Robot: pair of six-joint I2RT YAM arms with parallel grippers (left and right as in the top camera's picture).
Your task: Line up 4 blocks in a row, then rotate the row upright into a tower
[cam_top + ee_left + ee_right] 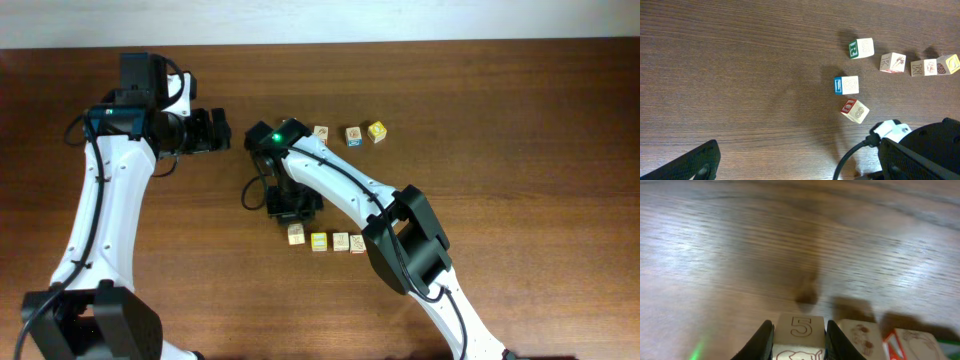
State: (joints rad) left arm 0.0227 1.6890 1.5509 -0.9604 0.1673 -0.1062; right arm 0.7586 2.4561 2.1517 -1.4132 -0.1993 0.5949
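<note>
Where right pincer point(799, 339) clamps — numbered block point(801, 328).

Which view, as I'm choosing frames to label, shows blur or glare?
Right wrist: the table is blurred with pale glare at left; only the block marked 5 is sharp. Left wrist: crisp grain, soft shadows beside the blocks. Overhead: even light, blocks tiny.

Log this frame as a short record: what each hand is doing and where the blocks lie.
left hand: open, holding nothing, clear of the blocks
right hand: closed on the block marked 5, one finger on each side
near row: four blocks in a line, by the right hand
far blocks: three in view, apart from both hands
</note>
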